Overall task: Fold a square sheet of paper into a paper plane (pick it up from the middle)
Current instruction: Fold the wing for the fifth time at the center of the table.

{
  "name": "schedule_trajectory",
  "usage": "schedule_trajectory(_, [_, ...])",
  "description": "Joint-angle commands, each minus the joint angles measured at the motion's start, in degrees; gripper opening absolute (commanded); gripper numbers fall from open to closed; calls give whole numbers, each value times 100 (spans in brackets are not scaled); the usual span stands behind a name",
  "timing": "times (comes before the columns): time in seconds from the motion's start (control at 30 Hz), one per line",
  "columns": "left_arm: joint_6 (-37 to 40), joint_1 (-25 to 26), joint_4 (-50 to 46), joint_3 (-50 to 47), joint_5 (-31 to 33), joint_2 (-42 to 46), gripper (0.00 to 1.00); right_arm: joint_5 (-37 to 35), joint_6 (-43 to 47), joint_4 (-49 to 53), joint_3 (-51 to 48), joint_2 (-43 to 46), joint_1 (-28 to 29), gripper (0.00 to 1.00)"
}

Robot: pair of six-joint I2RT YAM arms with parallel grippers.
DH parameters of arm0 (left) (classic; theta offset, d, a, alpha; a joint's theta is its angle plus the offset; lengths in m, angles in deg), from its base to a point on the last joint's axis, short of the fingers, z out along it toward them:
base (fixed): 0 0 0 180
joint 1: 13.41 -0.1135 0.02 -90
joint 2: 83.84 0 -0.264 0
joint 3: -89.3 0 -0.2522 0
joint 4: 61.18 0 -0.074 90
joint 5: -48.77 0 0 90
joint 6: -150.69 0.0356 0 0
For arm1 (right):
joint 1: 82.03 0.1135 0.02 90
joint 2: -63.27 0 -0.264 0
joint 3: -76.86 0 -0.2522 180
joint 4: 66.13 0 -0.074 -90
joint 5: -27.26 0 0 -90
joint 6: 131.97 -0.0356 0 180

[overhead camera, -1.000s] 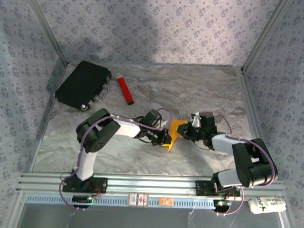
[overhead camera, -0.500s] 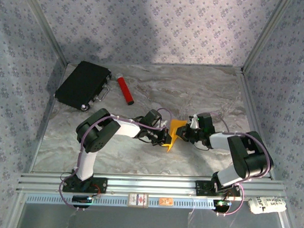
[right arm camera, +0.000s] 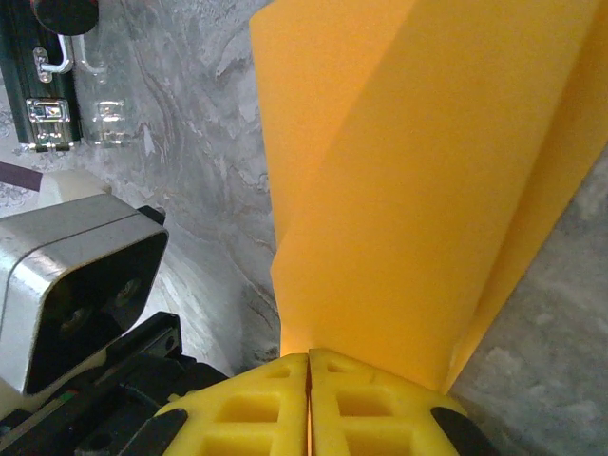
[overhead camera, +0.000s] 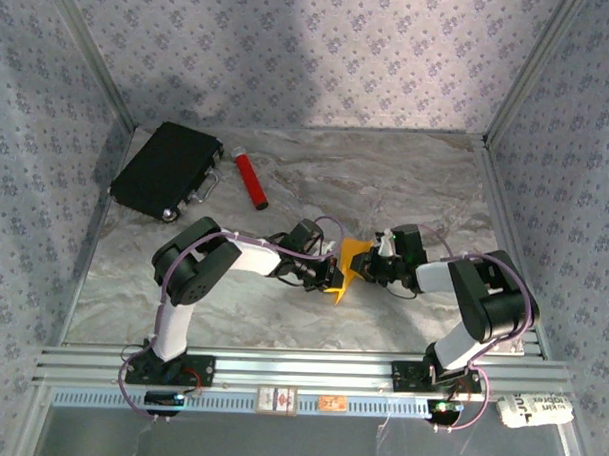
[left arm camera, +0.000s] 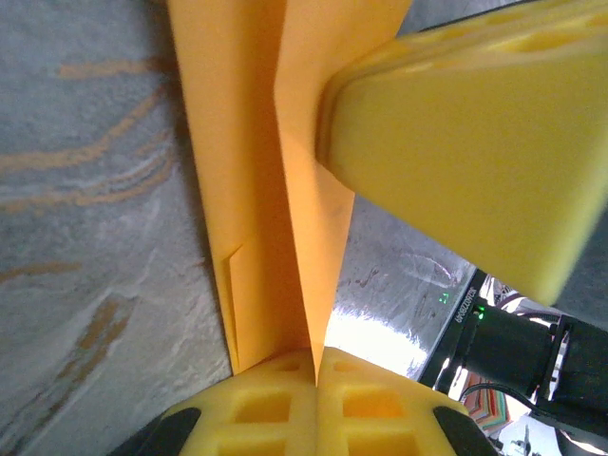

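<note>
The orange-yellow sheet of paper (overhead camera: 350,264), creased to a pointed shape, hangs just above the marble table between both arms. My left gripper (overhead camera: 330,276) is shut on its left edge; in the left wrist view the folded sheet (left arm camera: 261,180) runs up from my closed yellow pads (left arm camera: 285,408). My right gripper (overhead camera: 370,266) is shut on the right side; in the right wrist view the paper (right arm camera: 427,180) rises from my closed pads (right arm camera: 256,408). The right gripper's yellow finger (left arm camera: 475,142) shows in the left wrist view, against the paper.
A black case (overhead camera: 169,169) lies at the back left with a red cylinder (overhead camera: 250,179) beside it. Patterned walls with metal frame posts surround the table. A metal rail (overhead camera: 300,368) runs along the near edge.
The right arm's elbow has swung in toward the left and its gripper has crept slightly left along the paper. The left arm and the paper have hardly moved.
</note>
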Motion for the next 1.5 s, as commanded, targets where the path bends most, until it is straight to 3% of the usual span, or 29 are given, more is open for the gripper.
schedule_trajectory(0.0, [82, 30, -226, -208, 369, -231, 0, -31, 148, 48, 157, -210, -16, 10])
schedule_trajectory(0.37, [367, 69, -172, -316, 176, 83, 14, -366, 131, 437, 188, -592, -19, 9])
schedule_trajectory(0.57, [487, 144, -187, -387, 46, 172, 0, -439, 157, 568, 195, -579, -16, 9])
schedule_trajectory(0.73, [585, 194, -299, -436, -14, 209, 0, -527, 190, 743, 236, -581, -11, 9])
schedule_trajectory(0.8, [656, 221, -379, -445, -47, 262, 8, -570, 190, 780, 232, -583, -6, 9])
schedule_trajectory(0.87, [727, 253, -422, -461, -83, 326, 9, -599, 175, 785, 224, -580, 3, 9])
schedule_trajectory(1.03, [847, 336, -495, -477, -146, 415, 0, -638, 157, 793, 219, -608, 10, 9])
schedule_trajectory(1.23, [1004, 434, -692, -450, -153, 397, 0, -733, 155, 872, 210, -645, 23, 9])
schedule_trajectory(1.33, [1042, 462, -763, -502, -144, 414, 5, -760, 146, 899, 214, -667, 27, 9])
schedule_trajectory(1.47, [1049, 474, -752, -622, -145, 466, 1, -802, 136, 930, 214, -667, 31, 8])
